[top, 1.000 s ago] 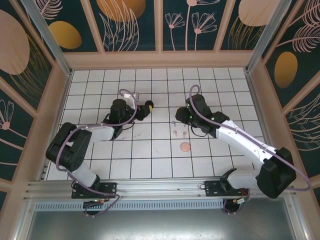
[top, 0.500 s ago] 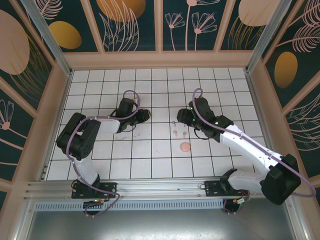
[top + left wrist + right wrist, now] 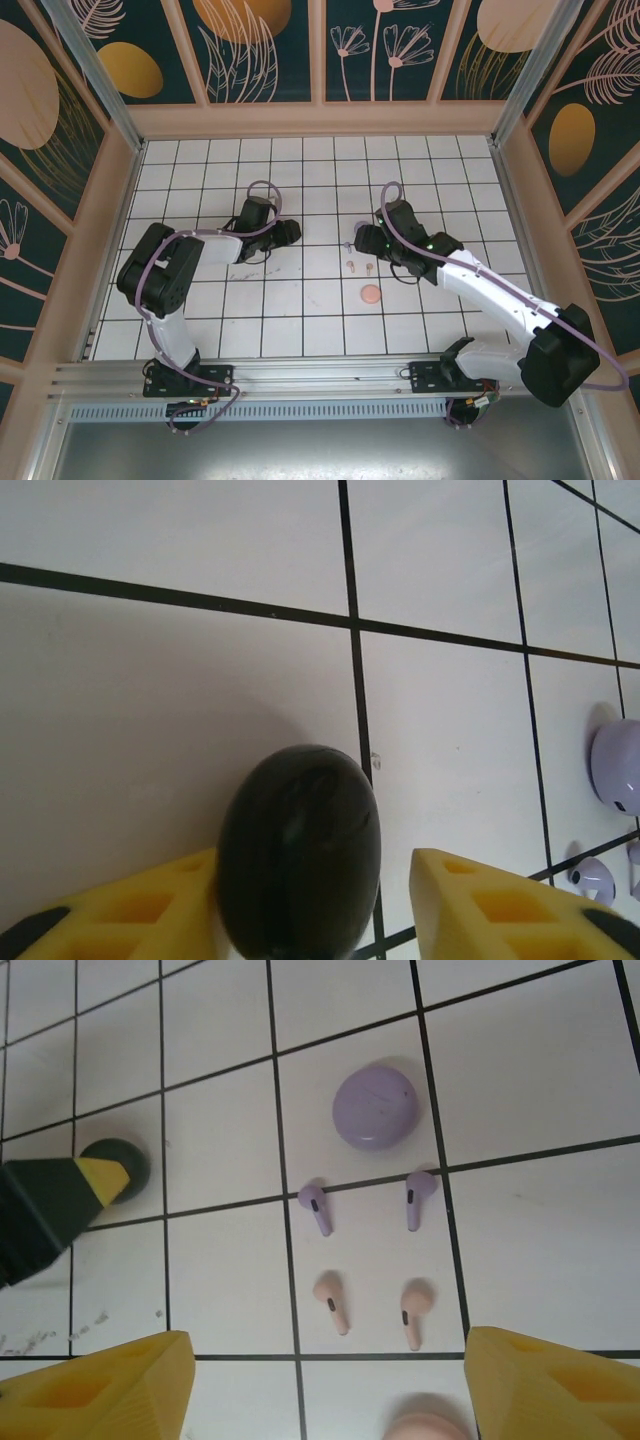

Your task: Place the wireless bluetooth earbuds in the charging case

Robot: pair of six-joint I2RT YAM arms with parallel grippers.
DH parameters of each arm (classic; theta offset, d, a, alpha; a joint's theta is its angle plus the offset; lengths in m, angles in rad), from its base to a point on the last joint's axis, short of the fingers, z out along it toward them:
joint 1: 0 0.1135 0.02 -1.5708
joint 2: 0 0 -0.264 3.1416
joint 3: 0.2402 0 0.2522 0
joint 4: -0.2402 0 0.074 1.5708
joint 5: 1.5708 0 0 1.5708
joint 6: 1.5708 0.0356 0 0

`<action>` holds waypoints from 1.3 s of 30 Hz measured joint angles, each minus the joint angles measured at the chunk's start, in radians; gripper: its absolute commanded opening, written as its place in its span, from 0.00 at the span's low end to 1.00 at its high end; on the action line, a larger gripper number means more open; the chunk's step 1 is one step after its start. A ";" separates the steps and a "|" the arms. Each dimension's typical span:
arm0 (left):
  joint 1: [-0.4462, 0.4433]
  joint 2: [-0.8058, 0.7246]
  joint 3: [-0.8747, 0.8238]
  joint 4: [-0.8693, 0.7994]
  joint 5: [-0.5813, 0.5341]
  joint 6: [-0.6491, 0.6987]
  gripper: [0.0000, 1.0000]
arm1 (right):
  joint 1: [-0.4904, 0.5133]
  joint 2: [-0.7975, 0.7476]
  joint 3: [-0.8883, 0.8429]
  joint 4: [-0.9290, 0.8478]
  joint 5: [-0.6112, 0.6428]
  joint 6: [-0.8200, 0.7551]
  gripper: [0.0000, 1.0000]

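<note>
My left jaws just opened, black case [image 3: 300, 852] let go on worktop [image 3: 150, 680]. Right jaws widen, empty, over lavender earbuds [image 3: 318, 1208]; pickup likely next.

Overhead camera looks steeply down; both close wrist cameras share the lavender case [image 3: 375, 1108].

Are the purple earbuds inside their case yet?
Out. Both purple earbuds lie on the table beside the purple case, apart from it.
</note>
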 measured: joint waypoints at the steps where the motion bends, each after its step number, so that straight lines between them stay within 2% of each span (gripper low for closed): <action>1: 0.000 -0.005 -0.001 -0.001 -0.009 0.006 0.62 | 0.000 0.000 -0.002 -0.010 0.000 0.001 0.75; 6: 0.021 -0.051 -0.028 -0.013 -0.040 0.031 0.77 | 0.000 0.000 -0.005 -0.062 0.000 0.005 0.77; 13: 0.047 -0.152 -0.040 -0.044 -0.077 0.065 0.80 | 0.000 0.024 -0.001 -0.156 -0.003 -0.004 0.78; 20: 0.050 -0.347 -0.049 -0.071 -0.108 0.084 0.81 | 0.000 0.064 0.016 -0.233 -0.005 -0.030 0.77; 29: 0.050 -0.558 -0.070 -0.075 -0.134 0.075 0.81 | 0.009 0.110 -0.051 -0.219 -0.054 -0.006 0.75; 30: 0.050 -0.578 -0.072 -0.076 -0.136 0.072 0.86 | 0.011 0.119 -0.057 -0.216 -0.058 0.002 0.75; 38: 0.050 -0.689 -0.097 -0.083 -0.169 0.037 0.88 | 0.043 0.174 -0.061 -0.171 -0.076 0.066 0.75; 39: 0.050 -0.692 -0.098 -0.083 -0.171 0.034 0.92 | 0.047 0.186 -0.061 -0.164 -0.079 0.074 0.75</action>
